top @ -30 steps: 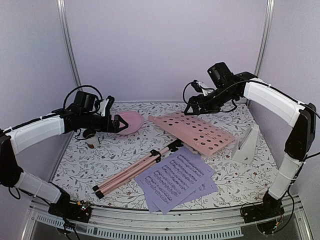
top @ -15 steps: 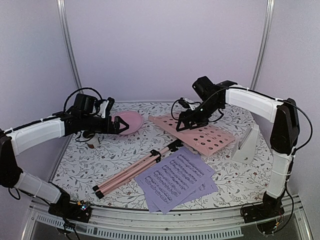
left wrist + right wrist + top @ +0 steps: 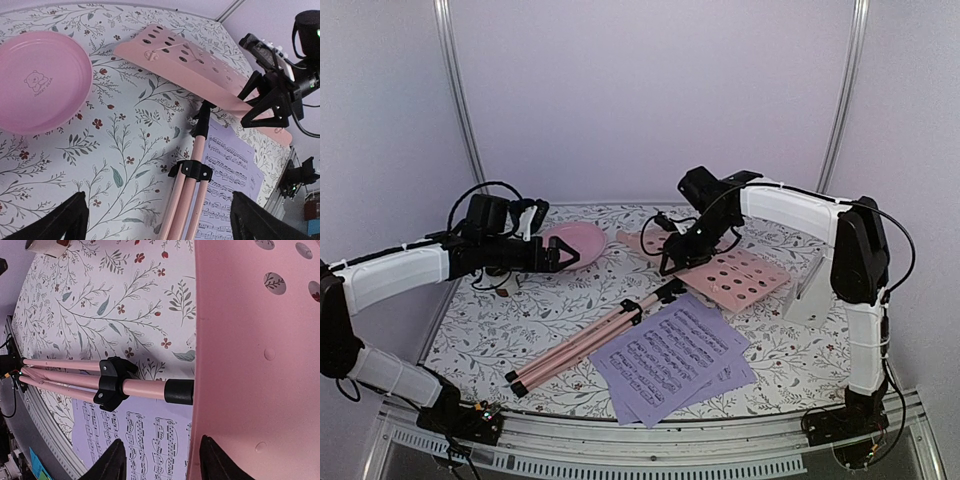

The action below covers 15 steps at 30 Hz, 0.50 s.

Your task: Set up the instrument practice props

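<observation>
Floral tabletop [image 3: 570,300], plate [image 3: 586,238] beside music stand [image 3: 740,280]

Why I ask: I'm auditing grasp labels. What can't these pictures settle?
- Right gripper: whether it pinches the music stand desk. The right arm hides its tips from above, and the bottom edge crops them in its own view.
- Metronome: its face, which is turned away and partly behind the right arm in the top view.
- Sheet music: the page count, because the pages overlap in the top view.

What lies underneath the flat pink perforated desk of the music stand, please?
The pink tripod tube, ending in a black collar, runs under the flat pink perforated desk above the floral tabletop. Its joint with the desk is covered.
</observation>
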Available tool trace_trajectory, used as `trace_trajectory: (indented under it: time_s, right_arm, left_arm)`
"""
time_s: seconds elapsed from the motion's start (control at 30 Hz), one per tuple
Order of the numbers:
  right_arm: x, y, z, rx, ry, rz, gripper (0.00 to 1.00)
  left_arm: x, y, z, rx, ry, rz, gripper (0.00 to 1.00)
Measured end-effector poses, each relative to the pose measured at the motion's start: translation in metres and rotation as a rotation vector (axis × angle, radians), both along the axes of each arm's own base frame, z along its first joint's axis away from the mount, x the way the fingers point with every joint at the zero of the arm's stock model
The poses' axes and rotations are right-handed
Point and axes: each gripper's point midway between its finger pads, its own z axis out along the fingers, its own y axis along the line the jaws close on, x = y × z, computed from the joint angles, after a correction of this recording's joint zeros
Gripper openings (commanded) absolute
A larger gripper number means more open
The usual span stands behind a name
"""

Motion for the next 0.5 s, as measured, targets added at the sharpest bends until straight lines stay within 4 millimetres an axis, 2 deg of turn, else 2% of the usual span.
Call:
trace_trajectory:
  time_s: [0.23, 0.4, 0.5]
  right_arm:
    - [-0.002, -0.001, -0.012, -0.026, 0.023, 0.006, 0.35]
    - [0.000, -0.001, -0.013, -0.032, 0.017, 0.004, 0.27]
    - [0.002, -0.001, -0.015, -0.038, 0.013, 0.002, 0.18]
  left_arm:
    - [0.002, -0.002, 0.001, -0.009, -0.007, -0.006, 0.99]
    - [0.003, -0.003, 0.001, -0.014, -0.008, -0.004, 0.99]
    - [0.004, -0.004, 0.003, -0.021, -0.016, -0.003, 0.99]
